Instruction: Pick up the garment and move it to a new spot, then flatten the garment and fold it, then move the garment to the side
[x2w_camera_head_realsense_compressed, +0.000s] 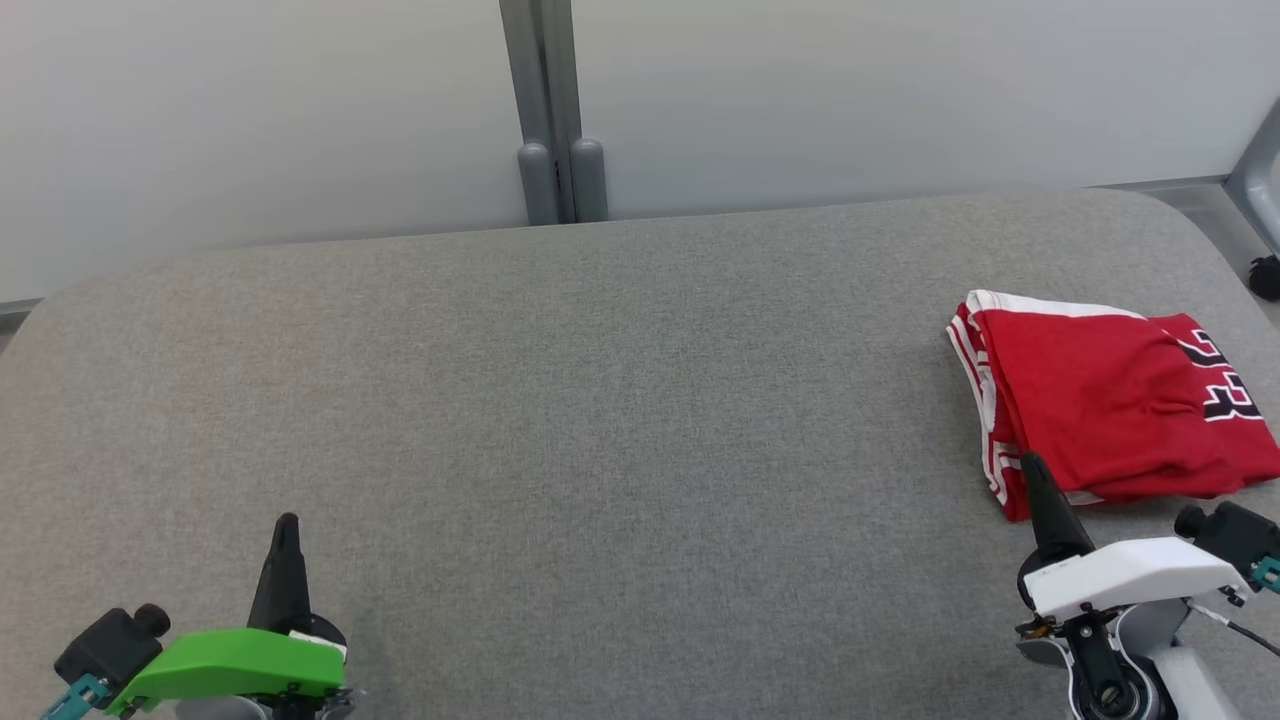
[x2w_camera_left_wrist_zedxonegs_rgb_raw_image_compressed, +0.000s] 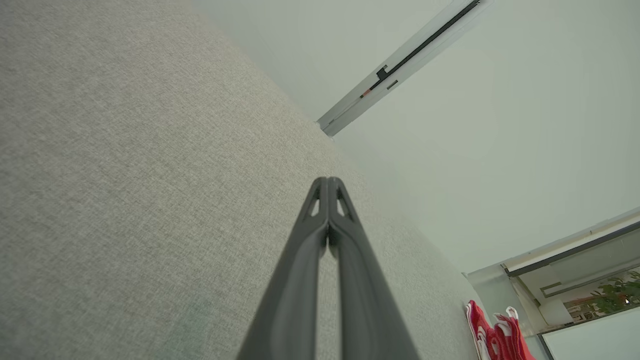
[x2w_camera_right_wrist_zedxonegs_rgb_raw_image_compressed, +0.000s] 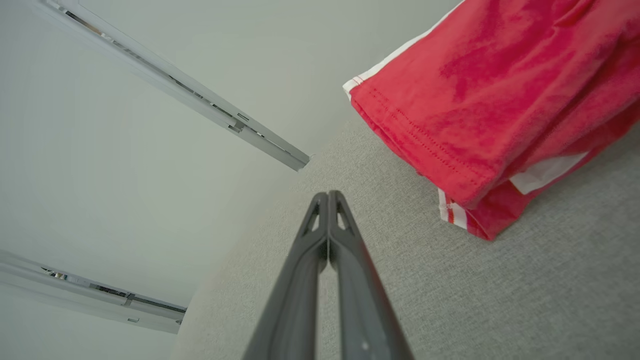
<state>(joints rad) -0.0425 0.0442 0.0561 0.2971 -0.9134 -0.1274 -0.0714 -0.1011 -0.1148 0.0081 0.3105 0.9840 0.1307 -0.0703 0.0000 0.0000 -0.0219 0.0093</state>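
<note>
The garment is a red jersey with white trim and black numerals, lying folded at the right side of the grey table. In the right wrist view the garment fills the upper right, folded edge toward me. My right gripper is shut and empty, its tip beside the garment's near left corner; whether it touches the cloth I cannot tell. Its tips meet over bare cloth-covered table. My left gripper is shut and empty at the lower left, far from the garment.
A pale wall with a grey vertical post runs behind the table's far edge. The table's rounded corners lie at far left and far right. A small dark object sits beyond the table's right edge.
</note>
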